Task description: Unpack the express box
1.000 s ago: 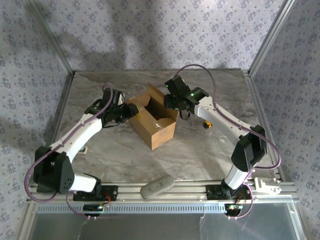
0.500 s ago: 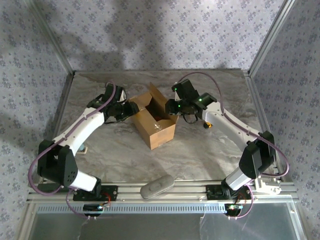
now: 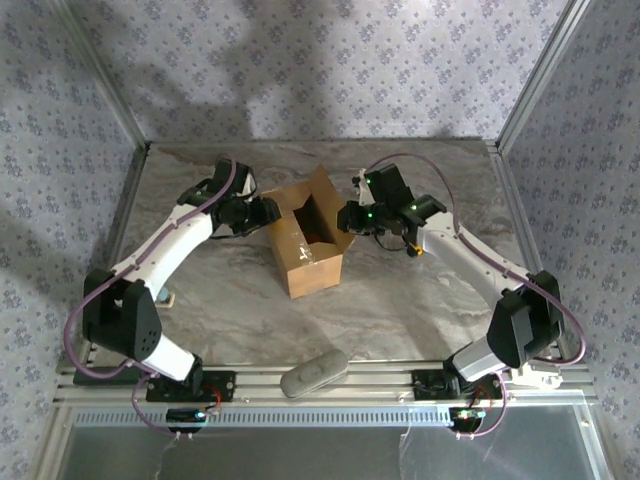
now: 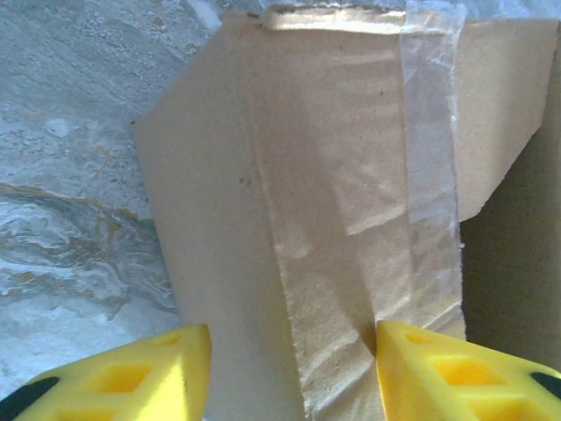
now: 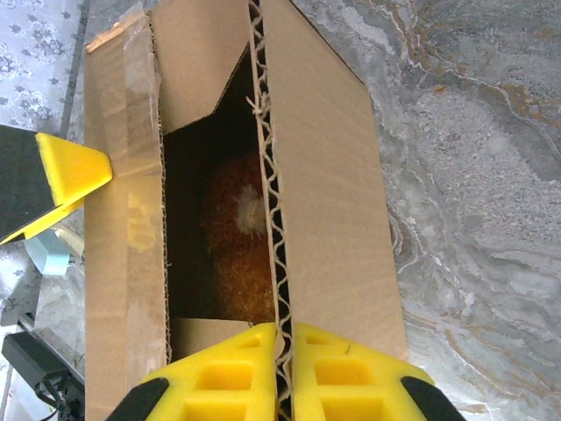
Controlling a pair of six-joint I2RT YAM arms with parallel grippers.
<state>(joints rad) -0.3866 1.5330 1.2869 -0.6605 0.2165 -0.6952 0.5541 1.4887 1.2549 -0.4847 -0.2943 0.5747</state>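
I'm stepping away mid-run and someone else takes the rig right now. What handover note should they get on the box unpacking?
Grippers: the right gripper is shut on a cardboard edge of the express box, beside the opening. The left gripper is open, facing the taped flap on the opposite side, gripping nothing.
Box: stands on the table between the arms.
Done: the top is open and the flaps are apart.
Left: the orange-brown plush toy lies inside and needs lifting out.
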